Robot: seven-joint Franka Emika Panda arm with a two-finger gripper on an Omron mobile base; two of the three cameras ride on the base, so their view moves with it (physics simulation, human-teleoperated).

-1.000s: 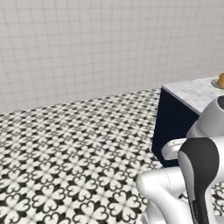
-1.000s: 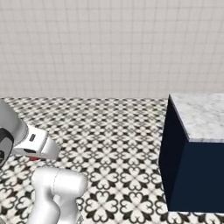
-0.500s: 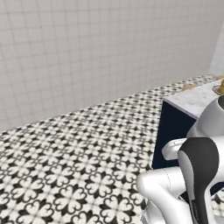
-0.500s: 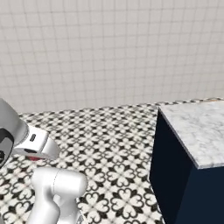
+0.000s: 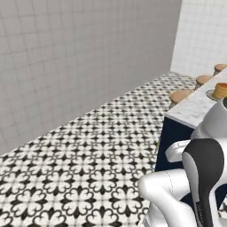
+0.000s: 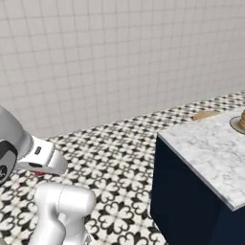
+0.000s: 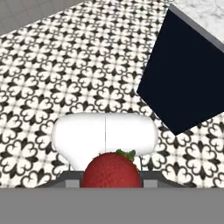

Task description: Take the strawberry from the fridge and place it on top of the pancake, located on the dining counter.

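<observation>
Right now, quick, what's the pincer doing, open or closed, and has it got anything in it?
Pincer: closed, holding the strawberry.

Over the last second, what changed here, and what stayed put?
The base kept turning toward the dining counter: its marble end now looms larger, and the pancake and stools have come into sight. Unchanged: the end effector stays shut on the strawberry, the arm folded close.
</observation>
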